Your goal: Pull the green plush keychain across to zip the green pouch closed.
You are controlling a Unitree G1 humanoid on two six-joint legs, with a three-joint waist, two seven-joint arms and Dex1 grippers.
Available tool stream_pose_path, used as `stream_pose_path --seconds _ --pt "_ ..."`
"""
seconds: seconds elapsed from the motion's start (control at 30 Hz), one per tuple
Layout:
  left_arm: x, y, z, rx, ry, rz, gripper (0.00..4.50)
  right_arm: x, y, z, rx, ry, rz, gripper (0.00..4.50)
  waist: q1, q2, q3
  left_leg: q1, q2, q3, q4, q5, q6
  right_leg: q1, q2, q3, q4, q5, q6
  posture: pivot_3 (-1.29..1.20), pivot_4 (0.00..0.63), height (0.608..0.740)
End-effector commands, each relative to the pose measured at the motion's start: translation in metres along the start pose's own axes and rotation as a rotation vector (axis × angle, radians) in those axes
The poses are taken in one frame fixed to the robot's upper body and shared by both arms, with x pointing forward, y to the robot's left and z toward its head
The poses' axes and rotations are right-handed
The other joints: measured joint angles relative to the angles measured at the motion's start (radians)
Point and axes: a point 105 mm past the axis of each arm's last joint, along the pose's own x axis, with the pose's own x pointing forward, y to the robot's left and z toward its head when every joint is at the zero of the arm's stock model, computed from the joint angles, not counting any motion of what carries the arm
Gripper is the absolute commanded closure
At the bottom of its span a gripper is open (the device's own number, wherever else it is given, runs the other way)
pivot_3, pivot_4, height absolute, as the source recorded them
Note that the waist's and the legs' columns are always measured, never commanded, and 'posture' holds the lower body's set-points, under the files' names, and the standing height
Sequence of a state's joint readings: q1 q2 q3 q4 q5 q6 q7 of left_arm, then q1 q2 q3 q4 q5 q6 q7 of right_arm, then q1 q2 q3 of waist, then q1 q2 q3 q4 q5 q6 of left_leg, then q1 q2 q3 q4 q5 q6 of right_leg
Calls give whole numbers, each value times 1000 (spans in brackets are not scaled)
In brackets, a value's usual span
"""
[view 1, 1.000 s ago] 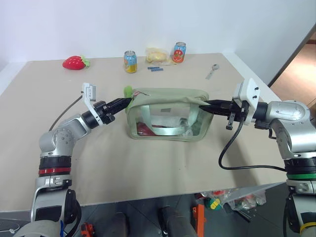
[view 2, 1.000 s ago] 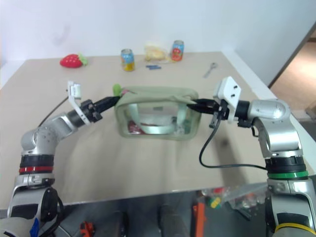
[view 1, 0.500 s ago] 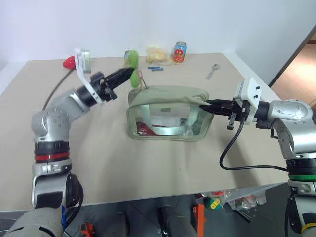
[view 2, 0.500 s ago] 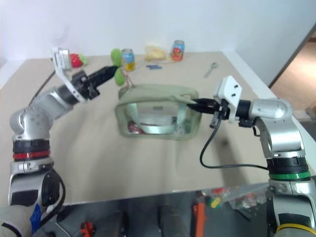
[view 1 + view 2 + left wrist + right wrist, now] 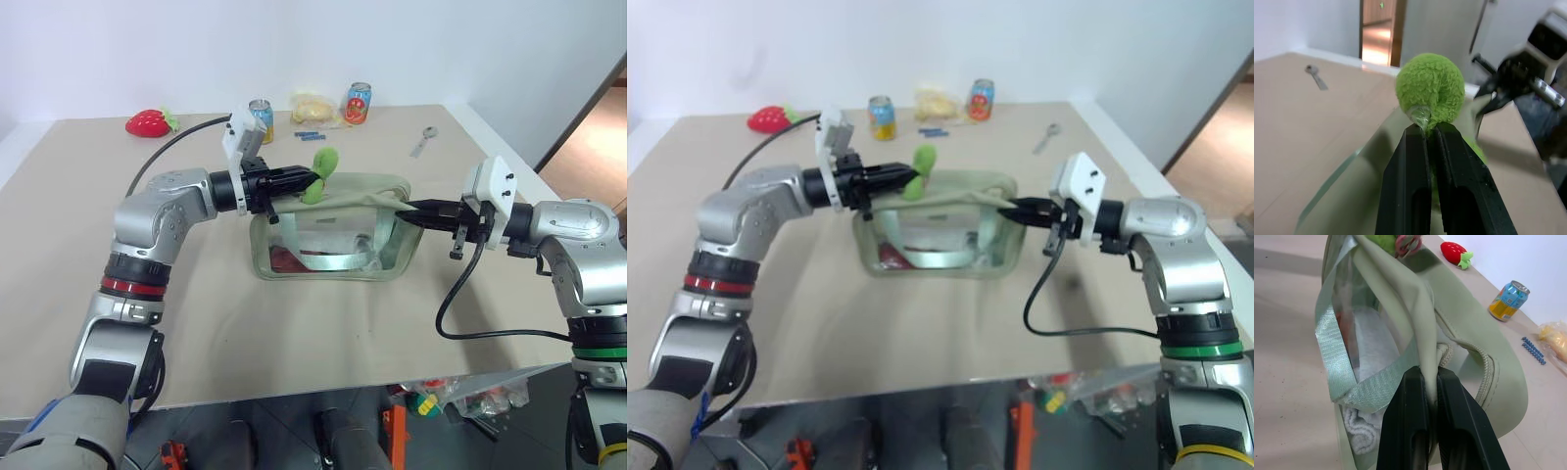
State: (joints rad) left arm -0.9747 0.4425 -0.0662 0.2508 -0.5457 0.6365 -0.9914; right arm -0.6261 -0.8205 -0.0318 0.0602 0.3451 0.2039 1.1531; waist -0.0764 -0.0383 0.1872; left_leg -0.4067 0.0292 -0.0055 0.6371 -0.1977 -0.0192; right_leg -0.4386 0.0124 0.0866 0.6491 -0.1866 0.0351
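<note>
two cans (image 5: 260,121), one pouch (image 5: 333,227), one strawberry (image 5: 146,123)

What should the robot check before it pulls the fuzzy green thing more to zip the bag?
1. Left gripper shut on the green plush keychain: ok.
2. Right gripper shut on the far end of the green pouch, holding it steady: ok.
3. Keychain is over the pouch top, partway along: ok.
4. Path along the top toward the right gripper free of other things: ok.
5. Zipper closed behind the keychain: cannot tell.
6. Cans and red strawberry well away at the back of the table: ok.
</note>
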Motion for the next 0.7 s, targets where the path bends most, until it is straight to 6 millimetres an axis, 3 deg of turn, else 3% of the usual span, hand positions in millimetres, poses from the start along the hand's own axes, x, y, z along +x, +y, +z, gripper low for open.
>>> stream_pose_path --seconds 0.03,0.37,0.53,0.7 --pt "-4 -3 8 41 42 -39 3400 -1 -1 12 -46 -23 -7 4500 0 0 0 0 0 0 0 0 0 0 0 0 0 0 0 0 150 740" --pt "-31 -8 17 149 147 -71 69 3 -1 12 -44 -32 4 4500 -1 0 0 0 0 0 0 0 0 0 0 0 0 0 0 0 150 740" --pt "-64 -10 13 159 206 0 69 4 -1 11 -44 -36 11 4500 -5 0 0 0 1 0 -1 0 0 -1 0 -1 0 -1 -1 0 150 740" --pt "-86 -14 -10 167 243 107 69 5 -1 11 -42 -38 17 4500 -6 0 0 0 2 0 -2 0 0 -1 0 -1 1 -1 -2 0 150 740"
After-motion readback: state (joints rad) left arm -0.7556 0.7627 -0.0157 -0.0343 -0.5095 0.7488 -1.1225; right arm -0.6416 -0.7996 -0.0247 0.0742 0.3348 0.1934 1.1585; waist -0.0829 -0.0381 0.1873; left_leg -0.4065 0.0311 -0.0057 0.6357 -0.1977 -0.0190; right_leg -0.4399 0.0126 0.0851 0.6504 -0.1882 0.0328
